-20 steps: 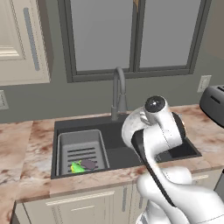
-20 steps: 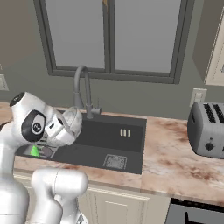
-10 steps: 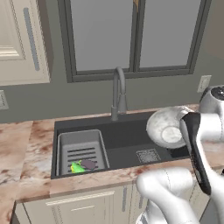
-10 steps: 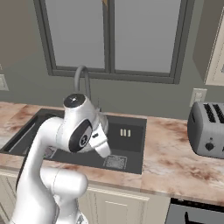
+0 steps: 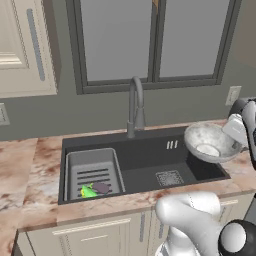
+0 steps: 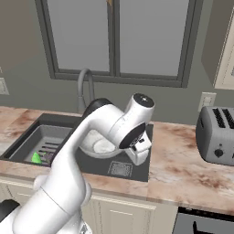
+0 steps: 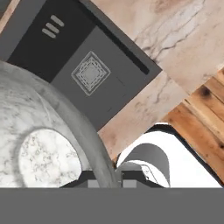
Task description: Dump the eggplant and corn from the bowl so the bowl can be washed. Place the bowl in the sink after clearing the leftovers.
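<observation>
Over the sink's (image 5: 145,165) right half hangs the bowl (image 5: 211,143), at about 3 o'clock in the left base view, pinched by its rim in the gripper (image 7: 105,178). The hand view shows the two finger tips clenched on that rim at 6 o'clock, one inside and one outside the wall; an edge grip suits a shallow, wide dish that could not be spanned whole. The bowl looks empty and tips slightly, its hollow turned away from the faucet (image 5: 136,105).

Down at 8 o'clock in the same view, the eggplant (image 5: 101,187) and corn (image 5: 88,191) lie touching each other in the slotted basket (image 5: 94,175) at the sink's left end, so the dumping step appears done. Holding the bowl over the open right half, above the drain (image 5: 169,178), keeps it well apart from the basket and its leftovers.

What remains, by this reading, is to lower the bowl onto the basin floor and let go. The rim grip may let it swing or clatter if freed too high.
</observation>
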{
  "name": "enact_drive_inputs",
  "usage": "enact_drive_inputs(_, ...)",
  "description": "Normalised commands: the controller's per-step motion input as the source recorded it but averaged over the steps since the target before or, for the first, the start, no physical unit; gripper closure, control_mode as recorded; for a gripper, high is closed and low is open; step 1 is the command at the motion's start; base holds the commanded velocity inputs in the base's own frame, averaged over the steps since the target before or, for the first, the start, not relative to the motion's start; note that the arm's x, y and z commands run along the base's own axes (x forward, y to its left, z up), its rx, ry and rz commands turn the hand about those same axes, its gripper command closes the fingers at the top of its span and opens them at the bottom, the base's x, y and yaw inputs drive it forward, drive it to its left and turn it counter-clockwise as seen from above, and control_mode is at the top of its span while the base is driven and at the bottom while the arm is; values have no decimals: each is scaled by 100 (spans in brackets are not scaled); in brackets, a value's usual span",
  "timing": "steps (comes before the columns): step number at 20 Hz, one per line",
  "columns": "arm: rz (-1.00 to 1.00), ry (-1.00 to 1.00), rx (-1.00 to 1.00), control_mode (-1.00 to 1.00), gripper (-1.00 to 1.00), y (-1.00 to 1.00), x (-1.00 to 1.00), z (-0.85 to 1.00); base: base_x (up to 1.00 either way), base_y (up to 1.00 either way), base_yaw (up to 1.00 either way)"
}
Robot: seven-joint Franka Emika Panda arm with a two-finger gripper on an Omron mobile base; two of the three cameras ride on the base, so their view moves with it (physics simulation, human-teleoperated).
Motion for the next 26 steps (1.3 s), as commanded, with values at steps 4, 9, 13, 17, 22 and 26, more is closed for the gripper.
enact_drive_inputs(4,2,3,0,-100,100,35,23,-42,0,0,0)
enact_drive_inputs(9,0,12,0,-100,100,18,27,-72,0,0,0)
enact_drive_inputs(13,0,3,9,-100,100,0,34,-43,0,0,0)
enact_drive_inputs(17,0,0,17,-100,100,0,38,-11,0,0,0)
enact_drive_inputs(22,0,1,3,-100,100,0,58,0,0,0,0)
enact_drive_inputs(26,0,5,0,-100,100,0,59,0,0,0,0)
